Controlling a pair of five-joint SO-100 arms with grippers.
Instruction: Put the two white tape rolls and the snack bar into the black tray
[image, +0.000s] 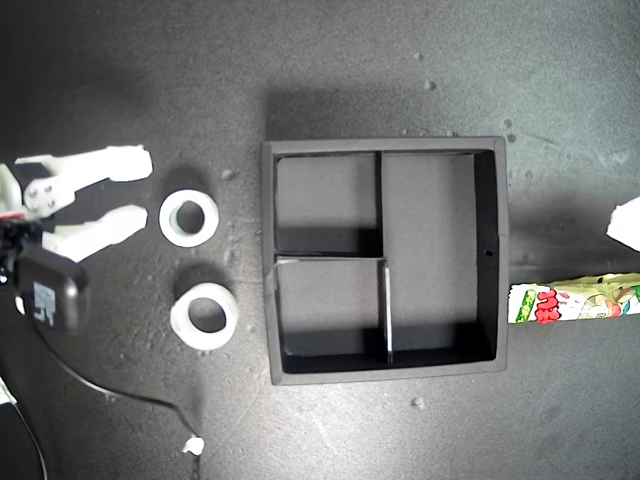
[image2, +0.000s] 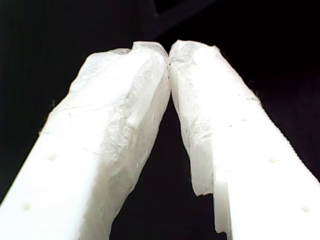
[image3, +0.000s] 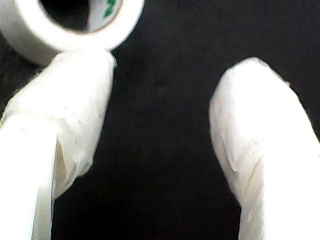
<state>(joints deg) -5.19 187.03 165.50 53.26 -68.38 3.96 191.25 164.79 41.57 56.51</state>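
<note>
Closest in, at the exterior view's left: my second gripper (image: 143, 188), jaws spread wide, nothing between them, likely opened in readiness for a roll

Just past one fingertip, touching or nearly so in the second wrist view: the first white tape roll (image: 188, 240), lying flat on the dark table (image: 120, 60), hole upward. Only part of it in that wrist view, the rest cut off, with a scrap of green print inside the core too small to read

A little further towards the exterior view's bottom, apart from both the fingers and the first: the second white tape roll (image: 180, 318), also flat

Beyond, mid-table: the black tray (image: 268, 260), all three compartments bare, hence nothing yet delivered

Further on, just beside the tray's far wall at the exterior view's right: the snack bar (image: 570, 300), its far end cropped by the frame

Farthest, at the exterior view's right edge: a white sliver (image: 625, 222), probably an arm's fingertip, too little shown to be sure

In the first wrist view: my first gripper (image2: 168, 47), padded tips pressed together on nothing, surroundings lost in black
</note>
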